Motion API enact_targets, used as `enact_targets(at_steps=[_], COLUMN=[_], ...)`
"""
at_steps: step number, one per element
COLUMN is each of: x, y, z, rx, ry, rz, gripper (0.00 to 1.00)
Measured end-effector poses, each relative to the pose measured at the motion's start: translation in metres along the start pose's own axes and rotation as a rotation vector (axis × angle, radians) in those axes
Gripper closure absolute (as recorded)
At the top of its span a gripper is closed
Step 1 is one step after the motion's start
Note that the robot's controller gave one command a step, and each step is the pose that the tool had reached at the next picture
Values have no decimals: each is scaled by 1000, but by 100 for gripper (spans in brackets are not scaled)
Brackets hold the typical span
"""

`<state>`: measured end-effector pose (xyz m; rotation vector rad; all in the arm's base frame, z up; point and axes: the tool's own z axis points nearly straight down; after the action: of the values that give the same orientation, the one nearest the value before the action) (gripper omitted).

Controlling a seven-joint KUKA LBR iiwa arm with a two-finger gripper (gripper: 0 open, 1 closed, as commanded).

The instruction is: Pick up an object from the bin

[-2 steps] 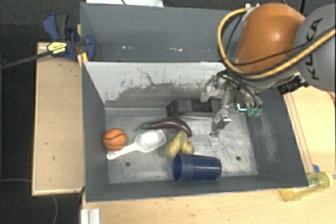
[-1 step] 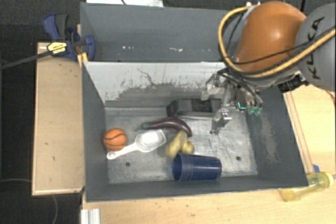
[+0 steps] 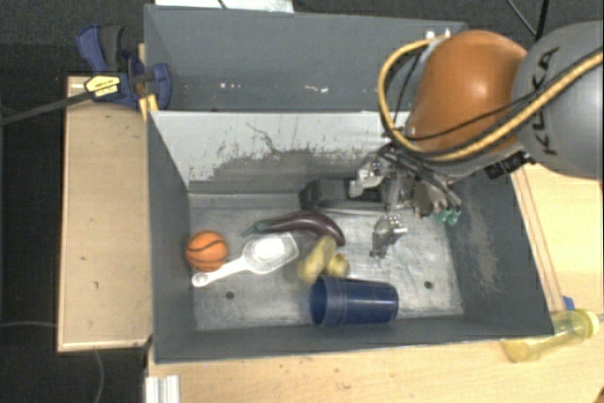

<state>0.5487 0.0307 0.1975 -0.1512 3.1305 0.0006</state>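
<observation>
The purple aubergine (image 3: 304, 224) lies near the jaws; open or closed, cannot tell.

Bare bin floor (image 3: 429, 267) is left open at the view's right; the centre is crowded by eggplant (image 3: 307, 225), white scoop (image 3: 250, 257) and blue cup (image 3: 354, 302).

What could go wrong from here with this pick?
The tool hangs over bare bin floor; a straight descent may catch nothing. The yellow piece, purple eggplant toy and white scoop crowd together, so it may snag two. The blue cup lies sideways and could roll.
</observation>
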Motion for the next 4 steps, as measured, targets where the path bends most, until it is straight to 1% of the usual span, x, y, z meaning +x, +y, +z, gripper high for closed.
enact_targets(at_steps=[1,2,3,4], x=[-4,-11,-11,-41], y=[27,34,34,93], z=[66,95,95,88], rx=[0,-1,-2,-1], ry=[0,-19,-19,3], rz=[-65,-33,-32,1], gripper=[0,100,100,0])
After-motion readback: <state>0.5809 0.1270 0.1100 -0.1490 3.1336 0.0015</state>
